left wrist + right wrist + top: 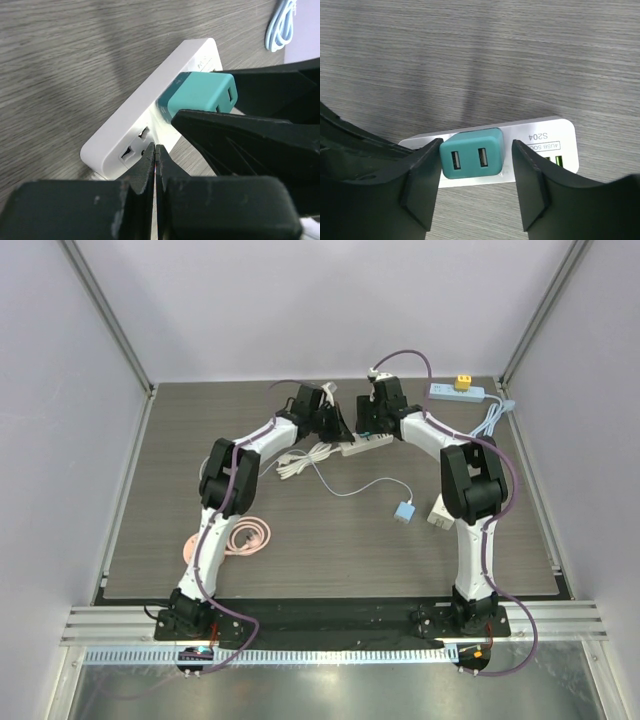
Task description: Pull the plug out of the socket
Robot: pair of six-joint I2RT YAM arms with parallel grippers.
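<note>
A teal two-port USB plug (471,153) sits in the white socket strip (540,137), which lies at the back middle of the table (365,444). My right gripper (474,152) is open and straddles the plug. Its left finger is against the plug's side and its right finger stands a small gap off. My left gripper (156,150) is shut and empty, its tips down over the strip (150,105) beside the plug (200,93). In the top view both grippers, left (340,430) and right (368,428), meet over the strip and partly hide the plug.
A second strip with a yellow plug (458,389) and a light blue cable (490,420) lie at the back right. A white cable bundle (300,460), a blue charger (404,510), a white adapter (440,512) and a pink coiled cable (245,538) lie nearer.
</note>
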